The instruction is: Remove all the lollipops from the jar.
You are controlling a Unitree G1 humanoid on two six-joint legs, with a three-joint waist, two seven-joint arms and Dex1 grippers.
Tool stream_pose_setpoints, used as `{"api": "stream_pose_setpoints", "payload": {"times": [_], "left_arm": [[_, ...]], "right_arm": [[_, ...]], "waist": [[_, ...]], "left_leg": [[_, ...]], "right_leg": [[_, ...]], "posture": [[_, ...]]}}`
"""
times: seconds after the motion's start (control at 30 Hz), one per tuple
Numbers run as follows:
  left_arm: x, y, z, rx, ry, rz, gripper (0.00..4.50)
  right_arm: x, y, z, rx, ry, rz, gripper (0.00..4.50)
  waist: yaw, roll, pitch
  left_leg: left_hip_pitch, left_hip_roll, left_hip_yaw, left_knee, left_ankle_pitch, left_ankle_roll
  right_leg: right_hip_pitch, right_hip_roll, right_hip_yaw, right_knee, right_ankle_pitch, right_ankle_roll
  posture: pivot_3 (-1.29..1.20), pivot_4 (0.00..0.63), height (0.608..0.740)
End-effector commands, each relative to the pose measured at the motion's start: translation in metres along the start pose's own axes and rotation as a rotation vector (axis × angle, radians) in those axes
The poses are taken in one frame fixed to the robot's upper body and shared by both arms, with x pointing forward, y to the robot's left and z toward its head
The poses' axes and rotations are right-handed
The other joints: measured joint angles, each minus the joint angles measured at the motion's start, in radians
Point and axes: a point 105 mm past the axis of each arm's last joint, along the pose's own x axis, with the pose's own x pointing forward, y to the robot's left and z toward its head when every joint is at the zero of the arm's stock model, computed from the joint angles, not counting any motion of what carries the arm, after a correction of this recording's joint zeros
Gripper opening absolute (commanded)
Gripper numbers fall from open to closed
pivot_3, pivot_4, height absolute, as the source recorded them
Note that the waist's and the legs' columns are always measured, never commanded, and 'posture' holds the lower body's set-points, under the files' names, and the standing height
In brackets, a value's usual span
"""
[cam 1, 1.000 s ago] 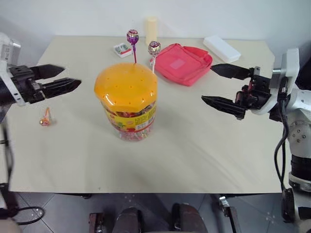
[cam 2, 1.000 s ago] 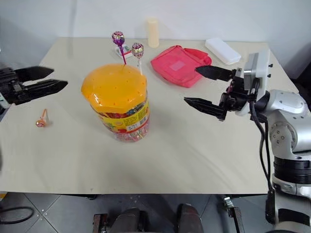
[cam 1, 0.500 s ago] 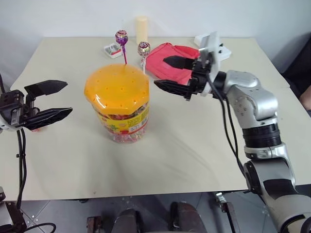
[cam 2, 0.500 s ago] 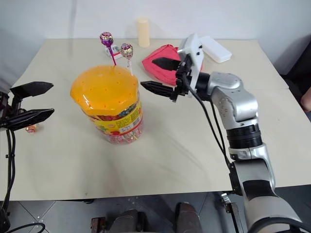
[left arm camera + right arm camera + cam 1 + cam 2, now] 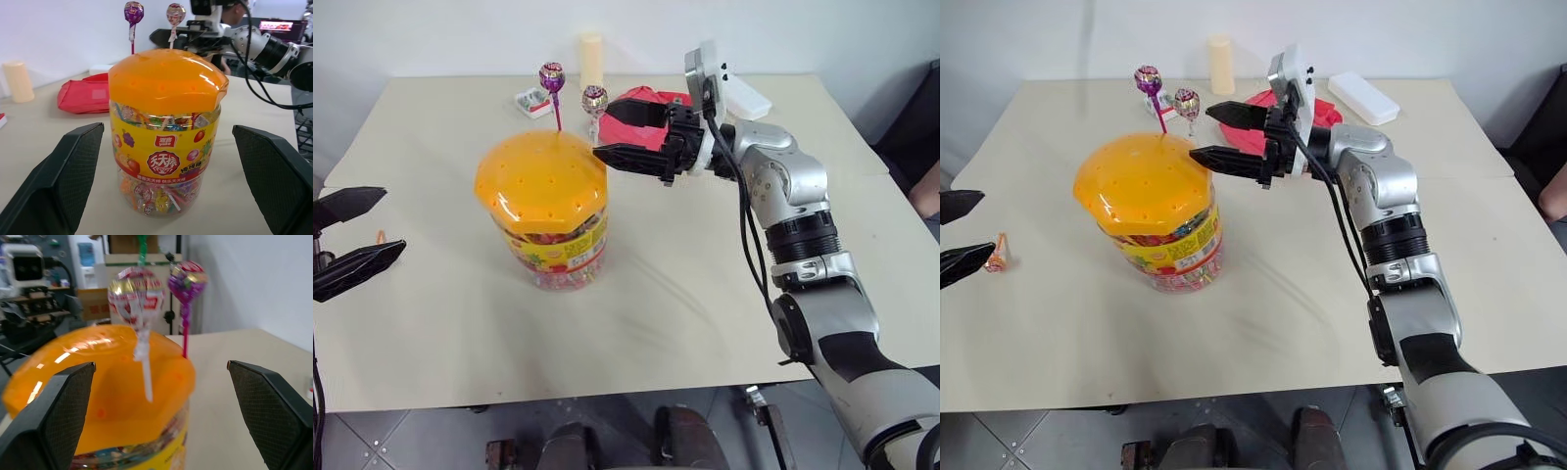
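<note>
The jar is seen standing on the table, with two lollipops planted upright in its orange lid: a purple lollipop and a silvery-purple lollipop. In the right wrist view both candies are framed between the two fingers, just ahead of them and untouched. In the left wrist view the jar's label and the sweets inside are shown between the left fingers, well clear of both. An orange-red lollipop is seen lying on the table just beside the left gripper.

The right gripper is spread wide and nothing is held; its lower finger is poised beside the lid's rim. The left gripper is likewise wide and empty.

Compared with a second ago, the right gripper has been brought across to the sticks, while the left has been drawn back from the jar.
</note>
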Motion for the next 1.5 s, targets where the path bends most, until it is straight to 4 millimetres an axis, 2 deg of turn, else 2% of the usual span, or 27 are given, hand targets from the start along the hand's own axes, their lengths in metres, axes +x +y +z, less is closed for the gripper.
{"api": "stream_pose_setpoints", "payload": {"times": [0.03,0.07,0.17,0.53,0.83,0.93,1.0,1.07,1.13,1.2,1.37,1.43,1.5], "left_arm": [[0.000,-0.005,0.010,0.049,-0.023,0.002,4.47],[0.000,-0.005,0.010,0.049,-0.025,0.002,4.47],[0.002,-0.004,0.011,0.051,-0.027,0.003,4.50],[0.006,-0.002,0.012,0.054,-0.030,-0.009,4.50],[0.005,0.002,0.015,0.050,-0.030,-0.031,4.50],[0.005,0.002,0.016,0.049,-0.026,-0.047,4.50],[0.005,0.003,0.017,0.050,-0.027,-0.054,4.50],[0.003,0.004,0.017,0.043,-0.022,-0.064,4.50],[0.002,0.004,0.017,0.040,-0.019,-0.071,4.50],[0.001,0.004,0.019,0.036,-0.024,-0.083,4.50],[-0.001,0.006,0.019,0.021,-0.006,-0.104,4.50],[-0.001,0.007,0.019,0.017,-0.001,-0.112,4.50],[0.002,0.008,0.019,0.015,-0.001,-0.122,4.50]], "right_arm": [[0.006,0.001,0.018,-0.069,-0.032,0.033,4.50],[0.008,0.001,0.018,-0.072,-0.028,0.035,4.50],[0.015,-0.001,0.019,-0.077,-0.027,0.029,3.89],[0.020,0.001,0.030,-0.106,-0.051,0.027,0.06],[0.010,0.002,0.093,-0.213,-0.186,-0.031,0.02],[-0.007,-0.005,0.115,-0.256,-0.196,-0.137,0.02],[-0.022,-0.015,0.115,-0.266,-0.140,-0.233,0.02],[-0.054,-0.024,0.083,-0.266,0.109,-0.317,0.02],[-0.075,-0.025,0.063,-0.246,0.252,-0.359,0.02],[-0.111,-0.026,0.029,-0.169,0.433,-0.452,0.02],[-0.187,-0.011,-0.048,0.048,0.770,-0.652,0.02],[-0.208,-0.001,-0.071,0.126,0.858,-0.706,0.02],[-0.217,0.004,-0.084,0.176,0.892,-0.743,0.02]], "waist": [[-0.001,0.000,0.000],[-0.003,0.000,0.000],[-0.005,0.000,0.000],[-0.004,0.000,0.000],[-0.004,0.001,0.000],[-0.001,0.001,0.000],[0.002,0.001,0.000],[0.008,0.001,0.000],[0.014,0.000,0.000],[0.019,0.000,0.000],[0.027,0.000,0.000],[0.028,0.000,0.000],[0.027,0.001,0.000]], "left_leg": [[0.000,0.000,0.000,0.000,0.000,0.000],[0.000,0.000,0.000,0.000,0.000,0.000],[0.000,0.000,0.000,0.000,0.000,0.000],[0.000,0.000,0.000,-0.001,0.000,0.000],[0.000,0.000,0.000,-0.001,0.000,0.000],[0.000,0.000,0.000,-0.001,0.000,0.000],[0.000,0.000,0.001,-0.001,0.000,0.000],[0.000,-0.001,0.001,-0.001,0.000,0.000],[0.000,-0.001,0.001,-0.001,0.000,0.000],[0.000,-0.001,0.003,-0.001,-0.001,0.001],[-0.001,0.000,0.006,-0.002,-0.001,0.000],[-0.001,0.000,0.006,-0.002,-0.001,0.000],[-0.001,0.000,0.008,-0.002,-0.001,0.000]], "right_leg": [[0.000,0.000,0.000,0.000,0.000,0.000],[0.000,0.000,0.000,0.000,0.000,0.000],[0.000,0.000,0.000,0.000,0.000,0.000],[0.000,0.000,0.000,0.000,0.000,0.000],[-0.001,0.000,0.000,0.000,0.000,0.000],[-0.001,0.000,0.000,0.000,0.000,0.000],[0.000,0.000,0.000,0.000,0.000,0.000],[0.000,0.000,0.000,0.000,0.000,0.000],[0.001,0.000,0.000,0.000,0.000,0.000],[0.001,-0.001,0.001,-0.001,0.000,0.000],[0.000,-0.001,0.000,-0.007,0.000,0.000],[-0.001,-0.001,0.000,-0.008,0.000,0.000],[-0.001,-0.001,0.001,-0.008,0.000,0.000]], "posture": [[0.00,0.150,0.740],[0.00,0.150,0.740],[0.00,0.150,0.740],[0.00,0.150,0.740],[0.00,0.150,0.740],[0.00,0.150,0.740],[0.00,0.150,0.740],[0.00,0.150,0.740],[0.00,0.150,0.740],[0.00,0.150,0.740],[0.00,0.150,0.740],[0.00,0.150,0.740],[0.00,0.150,0.740]]}}
